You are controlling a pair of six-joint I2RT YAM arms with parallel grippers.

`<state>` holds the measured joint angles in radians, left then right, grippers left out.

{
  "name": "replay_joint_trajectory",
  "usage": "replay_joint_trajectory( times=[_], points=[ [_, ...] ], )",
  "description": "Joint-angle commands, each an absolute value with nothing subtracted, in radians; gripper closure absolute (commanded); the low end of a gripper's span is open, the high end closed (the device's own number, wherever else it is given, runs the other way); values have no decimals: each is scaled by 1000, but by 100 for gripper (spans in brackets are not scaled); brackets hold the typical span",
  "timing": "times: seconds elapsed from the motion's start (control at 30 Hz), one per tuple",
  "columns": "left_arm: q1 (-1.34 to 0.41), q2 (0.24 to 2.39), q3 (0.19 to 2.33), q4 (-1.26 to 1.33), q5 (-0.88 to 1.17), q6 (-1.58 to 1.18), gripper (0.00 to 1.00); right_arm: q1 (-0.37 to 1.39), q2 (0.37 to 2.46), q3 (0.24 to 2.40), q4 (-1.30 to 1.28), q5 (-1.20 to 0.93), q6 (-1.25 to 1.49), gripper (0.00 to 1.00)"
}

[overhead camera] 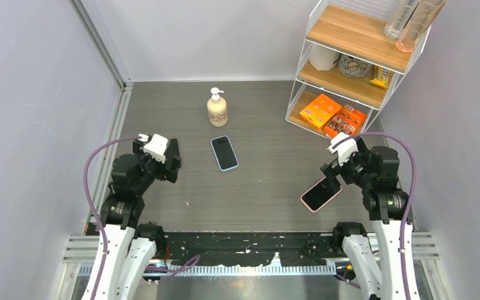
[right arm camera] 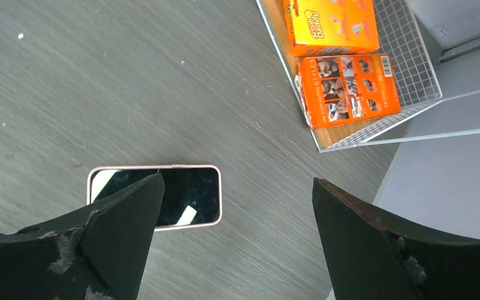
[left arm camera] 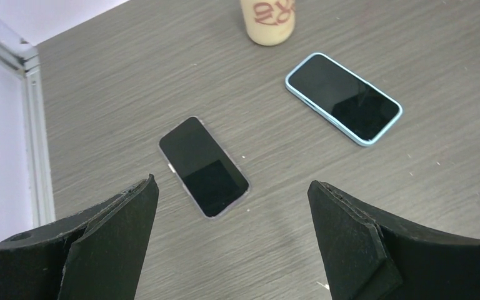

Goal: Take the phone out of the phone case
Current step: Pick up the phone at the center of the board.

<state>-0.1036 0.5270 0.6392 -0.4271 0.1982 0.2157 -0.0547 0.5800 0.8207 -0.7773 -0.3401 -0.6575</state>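
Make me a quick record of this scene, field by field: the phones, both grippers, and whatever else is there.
blue-cased phone: flat, screen up, centre, just in front of the bottle
pink-cased phone: flat, screen up, by the right gripper
third phone: flat, screen up, thin rim, under the left gripper; case unclear
bottle: upright
shelf: far right; orange boxes on bottom tier
left gripper: open, holds nothing
right gripper: open, holds nothing
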Motion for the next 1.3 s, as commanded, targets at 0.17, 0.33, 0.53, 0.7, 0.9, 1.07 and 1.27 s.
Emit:
replay_joint_trajectory(
  times=[0.17, 0.33, 0.53, 0.7, 0.9, 1.07, 1.27],
  points=[
    [-100, 530, 665, -477, 325, 293, 1, -58, 621, 723, -972, -398, -1156, 5],
    [-100, 565, 656, -465, 326, 301, 1, -57, 702, 651, -1011, -397, -1376, 4],
    [-100, 612, 654, -419, 339, 294, 1, -57, 777, 608, -1045, -419, -1621, 4],
    [-100, 644, 651, -390, 342, 287, 1, -48, 829, 591, -1038, -404, -1770, 5],
    [-100, 660, 652, -379, 344, 298, 1, -11, 897, 601, -1013, -405, -1812, 4],
    [-100, 672, 655, -371, 347, 312, 1, 76, 936, 602, -979, -391, -1766, 4],
    [-100, 683, 674, -370, 362, 318, 1, 193, 1008, 628, -965, -367, -1693, 4]
  ],
)
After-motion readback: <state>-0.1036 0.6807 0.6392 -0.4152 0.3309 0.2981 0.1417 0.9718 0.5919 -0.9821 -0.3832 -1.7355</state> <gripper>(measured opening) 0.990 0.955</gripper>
